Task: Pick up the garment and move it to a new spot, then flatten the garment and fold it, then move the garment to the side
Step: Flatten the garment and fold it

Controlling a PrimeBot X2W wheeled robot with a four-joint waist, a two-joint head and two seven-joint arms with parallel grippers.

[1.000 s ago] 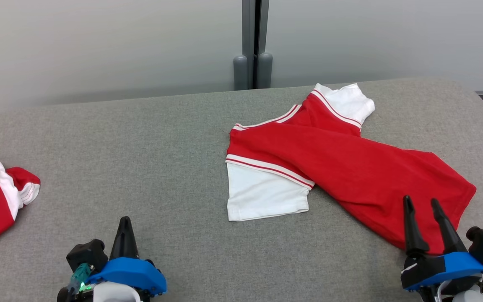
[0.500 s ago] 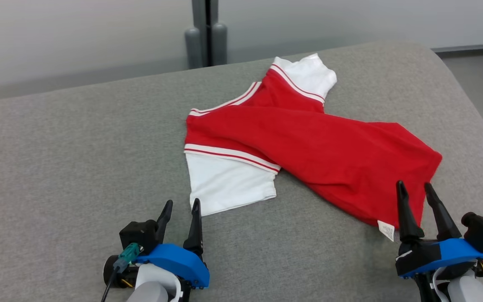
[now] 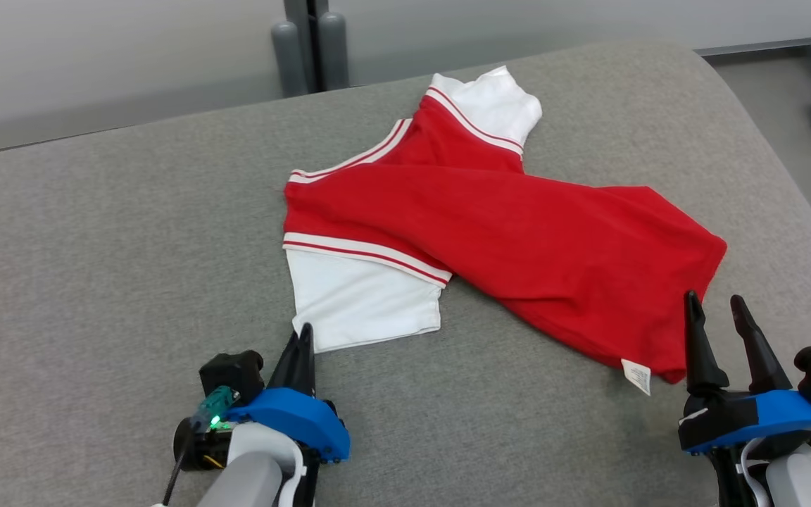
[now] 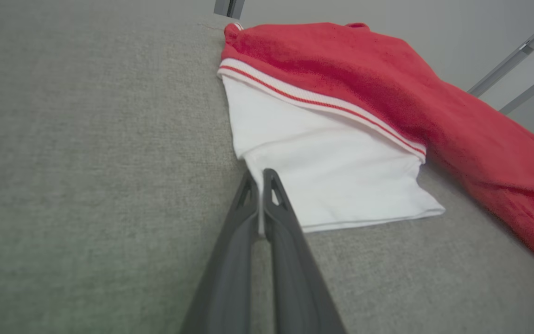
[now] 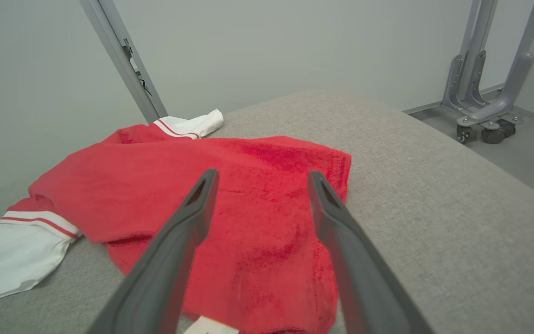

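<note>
Left gripper (image 3: 302, 336) has shut since 0.5 s ago: its 2 fingers, apart then, are now pressed together on the near corner of the garment's (image 3: 518, 239) white sleeve (image 4: 322, 181), with a sliver of white cloth caught between them. Right gripper (image 3: 714, 310) has its jaws apart, holding nothing, tips over the red hem, with the white label (image 3: 636, 375) just left of them. Garment lies rumpled on the grey padded surface (image 3: 131, 246), spreading ahead of both jaws and between them. Head camera has shifted too.
</note>
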